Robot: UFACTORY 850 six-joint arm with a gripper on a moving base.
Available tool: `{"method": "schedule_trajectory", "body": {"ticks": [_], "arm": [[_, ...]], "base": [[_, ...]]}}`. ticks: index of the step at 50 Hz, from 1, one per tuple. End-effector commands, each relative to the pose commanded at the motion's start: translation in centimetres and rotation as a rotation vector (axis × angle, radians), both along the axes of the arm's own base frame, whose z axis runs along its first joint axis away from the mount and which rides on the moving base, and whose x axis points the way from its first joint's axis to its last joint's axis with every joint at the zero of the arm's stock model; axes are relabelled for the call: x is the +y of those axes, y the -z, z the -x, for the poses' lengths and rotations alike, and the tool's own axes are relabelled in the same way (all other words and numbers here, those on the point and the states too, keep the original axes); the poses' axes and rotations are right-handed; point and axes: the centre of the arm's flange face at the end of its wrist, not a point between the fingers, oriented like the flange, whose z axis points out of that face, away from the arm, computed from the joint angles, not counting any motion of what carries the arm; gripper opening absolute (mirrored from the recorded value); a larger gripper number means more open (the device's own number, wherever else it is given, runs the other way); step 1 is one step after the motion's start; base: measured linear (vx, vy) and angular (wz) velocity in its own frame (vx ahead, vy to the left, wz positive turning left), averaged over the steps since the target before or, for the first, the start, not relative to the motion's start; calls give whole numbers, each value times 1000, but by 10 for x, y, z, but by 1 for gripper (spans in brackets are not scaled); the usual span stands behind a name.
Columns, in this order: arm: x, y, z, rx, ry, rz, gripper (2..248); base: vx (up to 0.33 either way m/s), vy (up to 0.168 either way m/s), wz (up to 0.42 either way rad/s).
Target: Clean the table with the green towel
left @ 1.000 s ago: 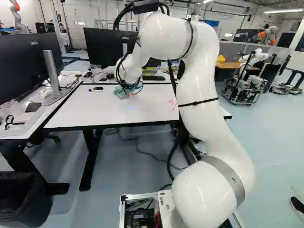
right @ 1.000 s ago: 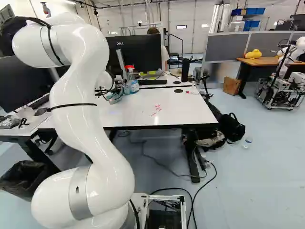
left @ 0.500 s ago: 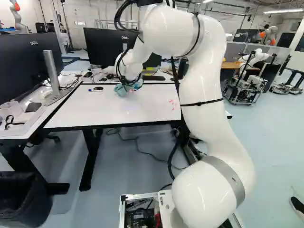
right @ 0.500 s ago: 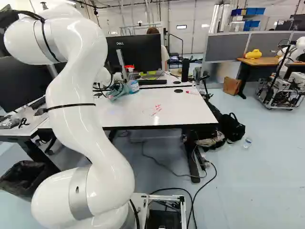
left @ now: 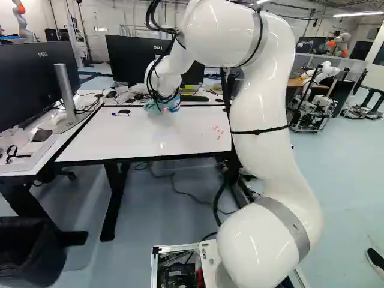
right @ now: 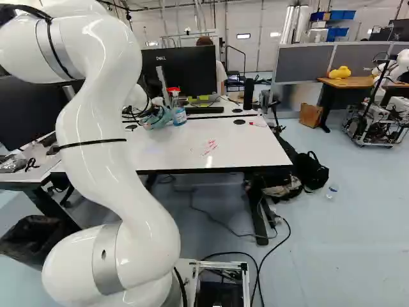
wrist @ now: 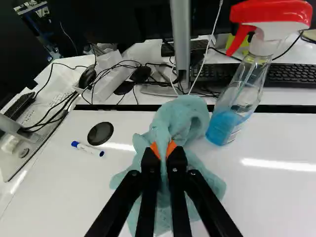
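Teal-green towel (wrist: 182,116) clamped between the orange pads (wrist: 171,148) of the gripper (left: 161,99); both fingers press on it from two sides. Cloth bunches at the grip, its loose folds spreading over the white table (wrist: 54,192), toward the far edge, left of the middle. White arm (left: 258,156) reaches to it from the near side.

Just right of the towel: clear spray bottle (wrist: 221,127), upright, blue liquid inside, red trigger head. Left of the towel: black round desk grommet (wrist: 100,133), with a blue-capped marker (wrist: 88,149) lying near it, on its near side.

Red scribbles (right: 209,148) on the tabletop, nearer and to the right of the bottle. Farther right, by the far edge: second grommet (right: 239,121), plus a red-tipped marker (right: 257,124).

Beyond the table's far edge: black keyboard (wrist: 291,74) and monitor (right: 185,70). Black waste bin (left: 30,255) on the floor, near left.
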Motion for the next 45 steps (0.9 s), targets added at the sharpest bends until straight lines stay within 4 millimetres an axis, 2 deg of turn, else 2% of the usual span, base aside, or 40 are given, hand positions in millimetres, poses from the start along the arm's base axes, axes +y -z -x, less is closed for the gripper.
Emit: {"method": "schedule_trajectory", "body": {"ticks": [9, 23, 45], "arm": [[-2, -7, 8, -4, -2, -1, 30], [-11, -10, 33, 12, -2, 5, 30], [-36, -14, 69, 34, 16, 12, 30]], "base": [[0, 0, 0], [0, 0, 0], [0, 0, 0]]}}
